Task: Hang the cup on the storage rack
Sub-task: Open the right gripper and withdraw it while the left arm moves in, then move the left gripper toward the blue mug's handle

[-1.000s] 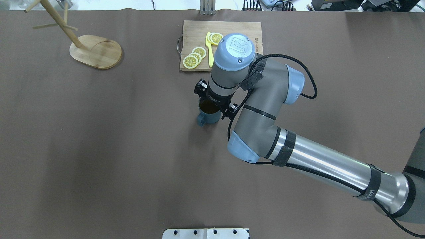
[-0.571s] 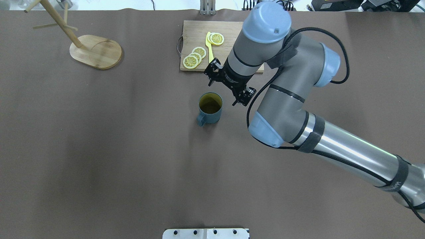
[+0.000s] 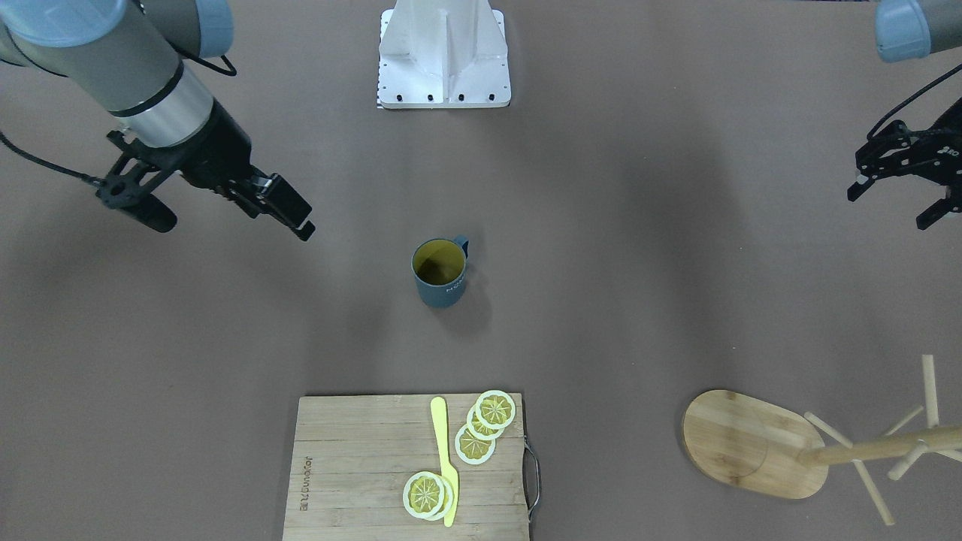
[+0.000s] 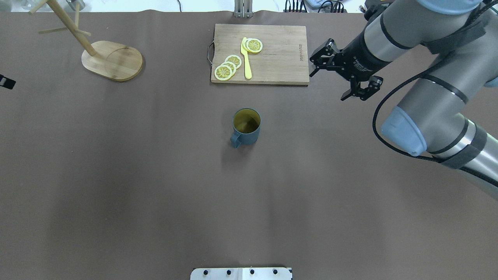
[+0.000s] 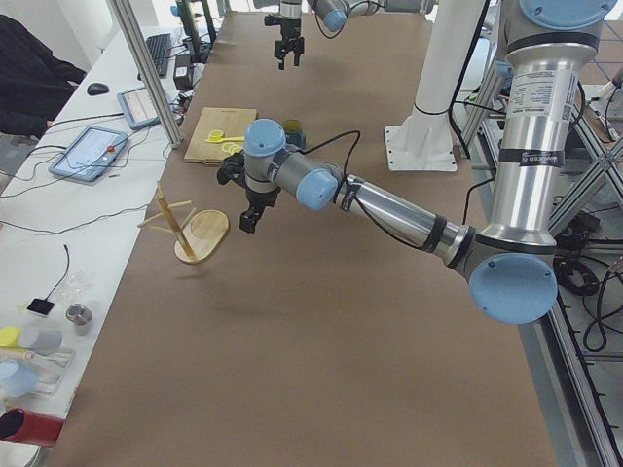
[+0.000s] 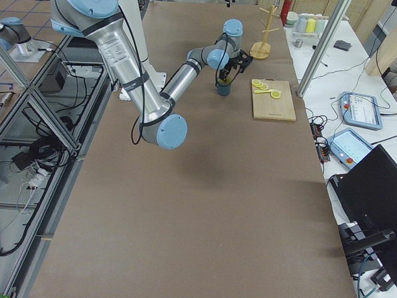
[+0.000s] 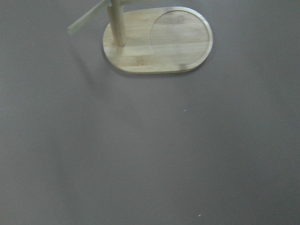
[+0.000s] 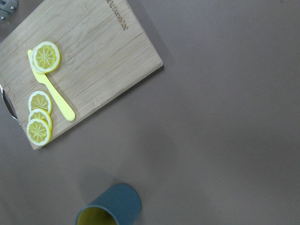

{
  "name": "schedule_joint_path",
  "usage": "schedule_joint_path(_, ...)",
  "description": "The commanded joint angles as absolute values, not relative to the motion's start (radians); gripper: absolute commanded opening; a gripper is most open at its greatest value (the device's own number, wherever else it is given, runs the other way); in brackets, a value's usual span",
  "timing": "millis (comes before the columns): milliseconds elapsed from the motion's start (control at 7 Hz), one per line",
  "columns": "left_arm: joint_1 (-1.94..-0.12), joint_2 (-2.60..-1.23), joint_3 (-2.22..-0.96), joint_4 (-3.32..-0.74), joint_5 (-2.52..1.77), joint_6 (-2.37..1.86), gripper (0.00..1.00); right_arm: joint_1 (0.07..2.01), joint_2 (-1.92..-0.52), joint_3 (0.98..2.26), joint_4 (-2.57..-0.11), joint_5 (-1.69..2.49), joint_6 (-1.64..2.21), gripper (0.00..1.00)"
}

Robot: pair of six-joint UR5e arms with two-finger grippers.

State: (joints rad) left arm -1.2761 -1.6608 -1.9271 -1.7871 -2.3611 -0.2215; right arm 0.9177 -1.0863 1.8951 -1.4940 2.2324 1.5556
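**Change from the earlier pictures.** One second ago the right gripper (image 4: 327, 86) stood at the rim of the cup (image 4: 246, 128). It has since lifted off and drawn away to the robot's right. It now hangs beside the right edge of the cutting board (image 4: 272, 54), well apart from the cup. Its two fingers are spread wide with nothing between them. The cup has not moved. The tip of the left gripper (image 3: 888, 210) has come into the overhead view at its left edge. In the front-facing view its fingers are also spread and hold nothing. It hangs over the table (image 4: 116, 175) on the near side of the rack (image 4: 113, 60).

**Condition of the cup.** The cup stands upright on the table near its middle, on the robot's side of the cutting board. No gripper touches it. The body is dark blue-grey and the inside is yellowish-olive. The loop handle points toward the robot and slightly to its left. Small pale lettering shows on the side facing away from the robot. The rack, with its oval wooden base, stands at the far left of the table, well apart from the cup.
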Motion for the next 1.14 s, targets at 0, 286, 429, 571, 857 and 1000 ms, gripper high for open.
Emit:
schedule_joint_path(0, -1.197, -1.69, -1.921, -1.929, -2.353, -0.371, 0.98, 1.026, -1.181, 1.907, -1.494, 2.294, 1.334, 1.0)
schedule_joint_path(286, -1.135, -1.767, -1.901, -1.93, -2.353, -0.396, 0.97, 1.127, -1.282, 1.905, -1.494, 2.342, 1.089, 1.0)
schedule_joint_path(429, -1.103, -1.799, -1.898, -1.946, -2.35, -0.382, 0.97, 1.179, -1.328, 1.896, -1.494, 2.379, 1.006, 1.0)
schedule_joint_path(571, -1.047, -1.843, -1.902, -1.948, -2.271, -0.396, 0.97, 1.231, -1.38, 1.902, -1.494, 2.41, 0.929, 1.0)
schedule_joint_path(857, -0.961, -1.868, -1.87, -2.006, -2.2, -0.394, 0.97, 1.29, -1.425, 1.87, -1.505, 2.434, 0.746, 1.0)
schedule_joint_path(1000, -0.913, -1.896, -1.843, -2.029, -2.151, -0.4, 0.97, 1.316, -1.428, 1.841, -1.508, 2.436, 0.685, 1.0)
